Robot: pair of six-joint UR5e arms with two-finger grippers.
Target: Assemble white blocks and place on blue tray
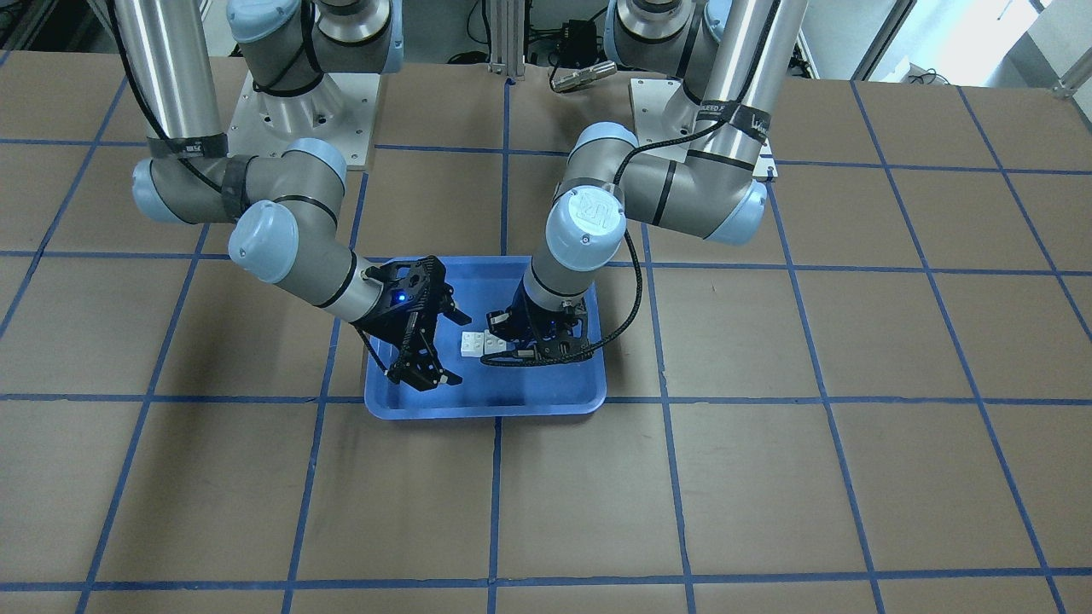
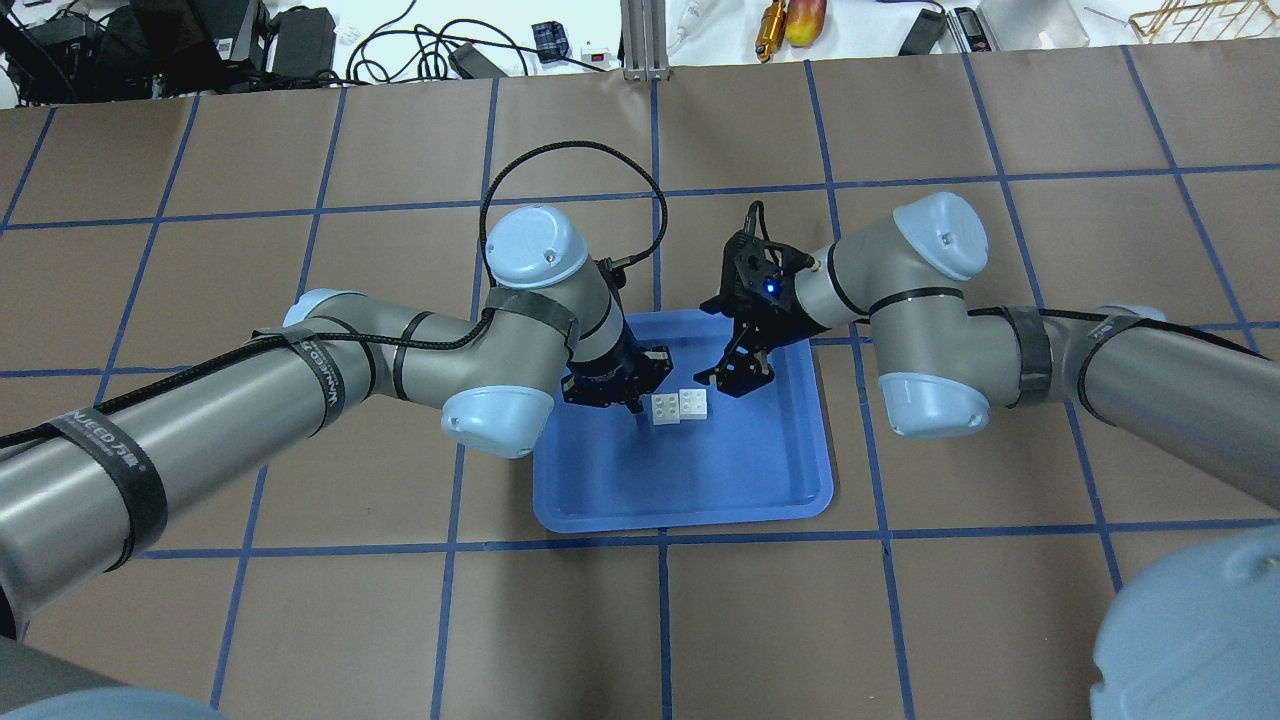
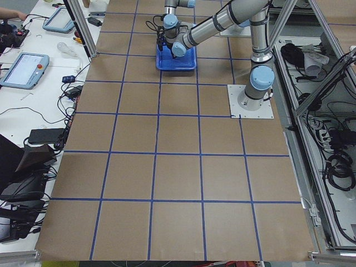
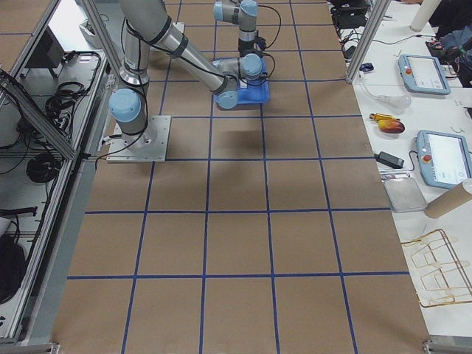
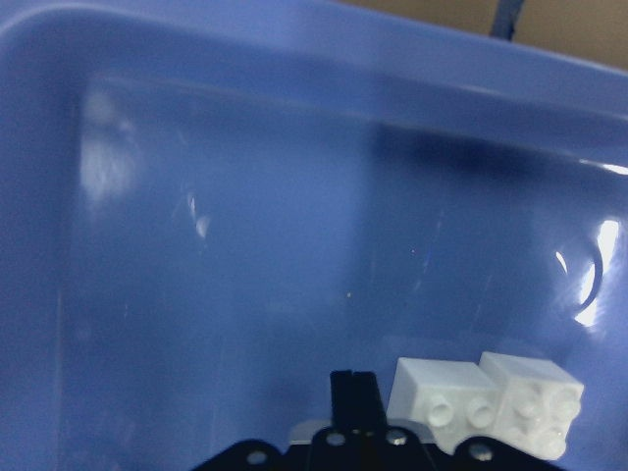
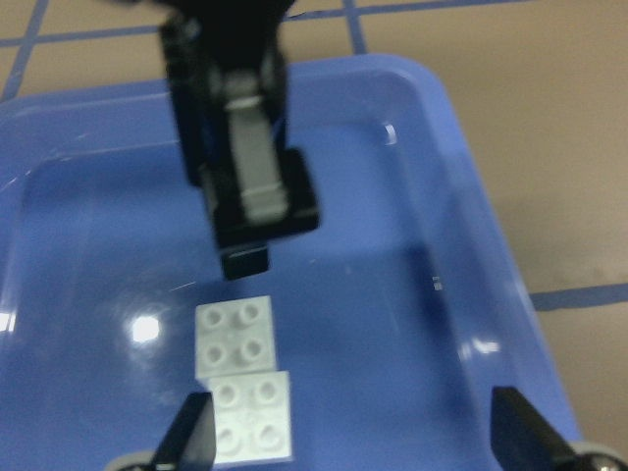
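Two white blocks (image 2: pixel 680 405) lie joined side by side, studs up, on the floor of the blue tray (image 2: pixel 690 515). They also show in the front view (image 1: pixel 478 343) and both wrist views (image 6: pixel 243 392) (image 5: pixel 481 402). My left gripper (image 2: pixel 640 400) points down into the tray right beside the blocks. Its fingers look shut and hold nothing, and the blocks lie just outside them (image 5: pixel 353 392). My right gripper (image 2: pixel 722 345) hovers over the tray's other side, open and empty. Its fingers frame the blocks in its wrist view (image 6: pixel 358 446).
The tray (image 1: pixel 486 408) sits mid-table on brown board marked with blue tape lines. Both arm elbows hang over the table on either side of it. Cables, tools and tablets lie beyond the table's far edge (image 2: pixel 780 20).
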